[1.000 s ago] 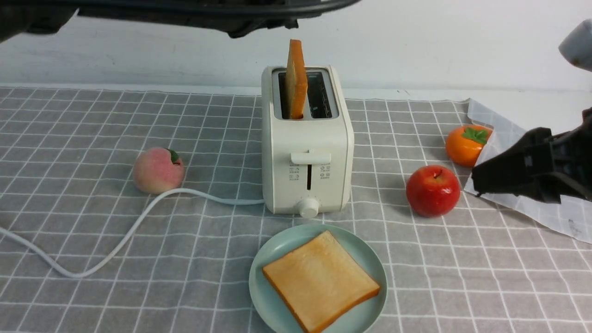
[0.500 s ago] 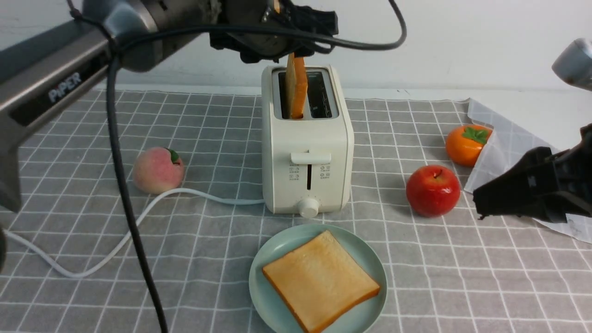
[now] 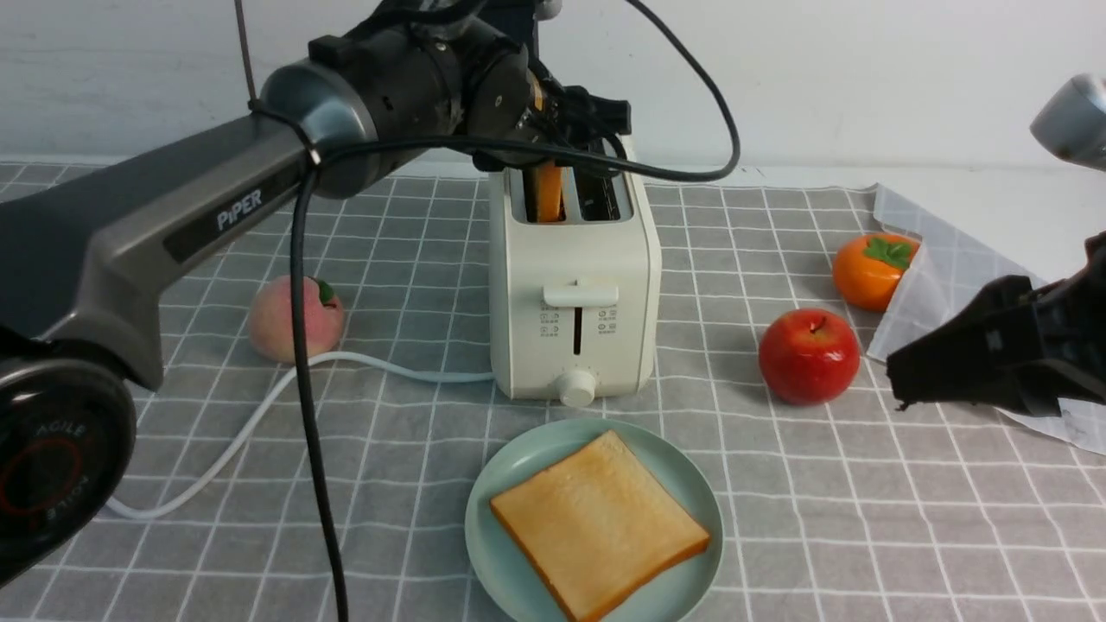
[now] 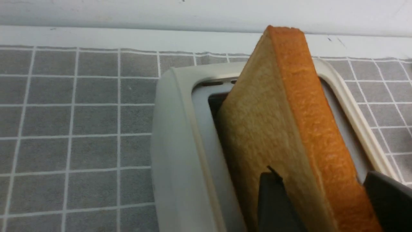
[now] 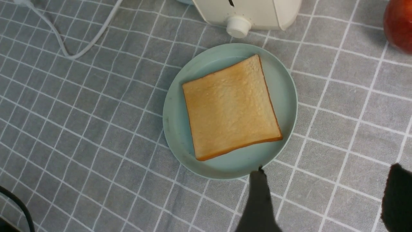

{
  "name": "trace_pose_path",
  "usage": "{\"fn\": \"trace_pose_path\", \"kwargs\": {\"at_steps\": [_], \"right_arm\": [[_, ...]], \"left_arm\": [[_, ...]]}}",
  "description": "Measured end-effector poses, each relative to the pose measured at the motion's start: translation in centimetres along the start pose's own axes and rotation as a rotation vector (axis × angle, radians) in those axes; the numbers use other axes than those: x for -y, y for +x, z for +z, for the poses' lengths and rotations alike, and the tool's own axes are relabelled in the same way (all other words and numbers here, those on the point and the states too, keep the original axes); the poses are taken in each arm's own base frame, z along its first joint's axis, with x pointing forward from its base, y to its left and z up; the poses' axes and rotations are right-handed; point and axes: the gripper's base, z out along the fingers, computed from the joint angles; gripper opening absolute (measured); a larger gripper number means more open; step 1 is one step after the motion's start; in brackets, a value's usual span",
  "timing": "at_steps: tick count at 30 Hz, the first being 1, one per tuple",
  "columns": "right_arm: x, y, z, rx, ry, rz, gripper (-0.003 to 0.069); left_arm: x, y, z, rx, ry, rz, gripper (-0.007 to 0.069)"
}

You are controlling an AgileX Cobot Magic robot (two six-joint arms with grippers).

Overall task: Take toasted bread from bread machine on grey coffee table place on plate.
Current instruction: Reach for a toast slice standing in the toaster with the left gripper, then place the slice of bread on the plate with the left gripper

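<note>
The cream-white bread machine (image 3: 575,285) stands mid-table on the grey coffee table (image 3: 864,536). One slice of toasted bread (image 3: 546,194) stands upright in its left slot. My left gripper (image 3: 560,130) is open and straddles that slice from above. In the left wrist view one finger (image 4: 276,203) lies against the slice's pale face (image 4: 264,129). The other finger (image 4: 389,199) stands a little off the crust. A second slice (image 3: 599,523) lies flat on the mint-green plate (image 3: 497,501) in front of the toaster. My right gripper (image 3: 899,371) is open and empty, above the cloth right of the plate (image 5: 283,80).
A peach (image 3: 289,320) sits left of the toaster by the white cord (image 3: 259,415). A red apple (image 3: 810,356) and an orange persimmon (image 3: 871,269) sit to the right. A translucent white checked sheet (image 3: 950,259) lies at the far right under my right arm.
My left arm has come down from above, and its gripper has lowered over the top of the slice in the toaster. The right gripper has dropped slightly.
</note>
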Motion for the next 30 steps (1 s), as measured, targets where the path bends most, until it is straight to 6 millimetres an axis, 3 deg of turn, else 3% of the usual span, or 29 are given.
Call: {"fn": "trace_pose_path", "kwargs": {"at_steps": [2, 3, 4, 6, 9, 10, 11, 12, 13, 15, 17, 21, 27, 30], "right_arm": [[0.0, 0.0, 0.0, 0.0, 0.0, 0.0, 0.0484], [0.0, 0.0, 0.0, 0.0, 0.0, 0.0, 0.0484], [0.0, 0.0, 0.0, 0.0, 0.0, 0.0, 0.0484], [0.0, 0.0, 0.0, 0.0, 0.0, 0.0, 0.0484], [0.0, 0.0, 0.0, -0.003, -0.001, 0.0, 0.0484], [0.0, 0.1, 0.0, -0.006, -0.002, 0.0, 0.0484], [0.0, 0.1, 0.0, -0.009, -0.003, 0.0, 0.0484], [0.0, 0.1, 0.0, -0.011, -0.003, 0.0, 0.0484], [0.0, 0.1, 0.0, -0.015, -0.005, 0.0, 0.0484], [-0.1, 0.2, 0.0, -0.017, -0.006, 0.0, 0.0484], [-0.1, 0.2, 0.0, -0.017, -0.006, 0.0, 0.0484], [-0.1, 0.2, 0.0, -0.017, -0.006, 0.001, 0.0484], [-0.2, 0.1, 0.0, -0.01, -0.027, 0.015, 0.0484], [-0.2, 0.1, 0.0, -0.01, -0.027, 0.015, 0.0484]], "left_arm": [[-0.6, -0.6, -1.0, -0.019, -0.03, 0.007, 0.0186], [-0.7, -0.9, -1.5, -0.016, -0.035, 0.006, 0.0162], [-0.9, -2.1, -3.4, 0.006, -0.032, -0.002, 0.0083], [-0.9, -3.4, -5.4, 0.044, -0.022, -0.009, 0.0079], [-1.1, -7.3, -14.0, 0.182, -0.008, 0.009, 0.0081], [-1.2, -7.9, -15.7, 0.205, -0.015, 0.021, 0.0081], [-1.6, -8.7, -19.5, 0.24, -0.037, 0.037, 0.0081], [-1.6, -8.8, -19.5, 0.241, -0.04, 0.042, 0.0081], [-2.4, -9.2, -23.4, 0.252, -0.084, 0.049, 0.0081], [-3.6, -8.8, -27.4, 0.21, -0.169, 0.044, 0.0081], [-4.5, -8.0, -29.0, 0.148, -0.231, 0.03, 0.0081], [-5.5, -5.6, -28.5, -0.014, -0.299, 0.021, 0.0081], [-3.9, 2.9, -19.8, -0.487, -0.075, -0.112, 0.0081], [-2.7, 5.4, -17.1, -0.603, 0.067, -0.163, 0.0081]]}}
